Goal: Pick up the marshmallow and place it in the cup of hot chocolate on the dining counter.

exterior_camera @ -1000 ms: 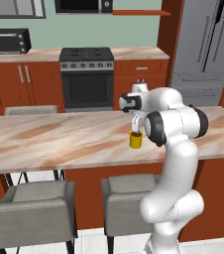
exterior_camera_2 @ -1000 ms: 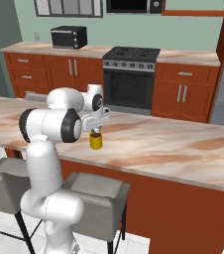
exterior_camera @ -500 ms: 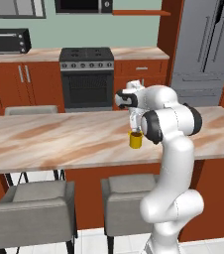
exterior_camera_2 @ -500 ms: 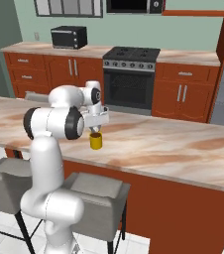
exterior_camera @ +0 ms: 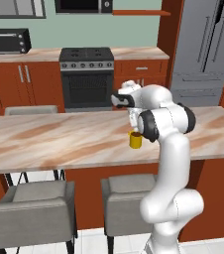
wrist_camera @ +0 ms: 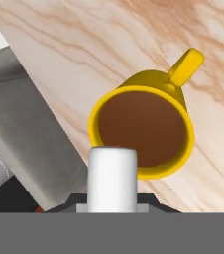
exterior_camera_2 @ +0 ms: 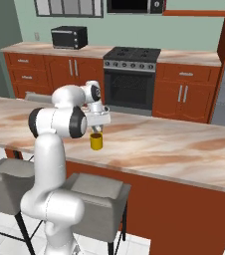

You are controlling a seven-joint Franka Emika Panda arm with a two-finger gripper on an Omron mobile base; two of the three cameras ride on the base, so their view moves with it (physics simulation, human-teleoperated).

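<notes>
The tool (exterior_camera_2: 96, 130), clamped on the marshmallow (wrist_camera: 112, 178), hovers above the cup of hot chocolate (wrist_camera: 142, 130) near the bench's (exterior_camera: 44, 144) near edge; next, centre and release.

The marshmallow (wrist_camera: 112, 178) hides the pincer tips, seemingly clamped on it.

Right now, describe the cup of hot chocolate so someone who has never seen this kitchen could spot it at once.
Find the dining counter, the long marble-topped one with grey stools along its near side. The cup of hot chocolate stands on it directly under the gripper. It is small and bright yellow, with one handle and a dark brown filling.
</notes>
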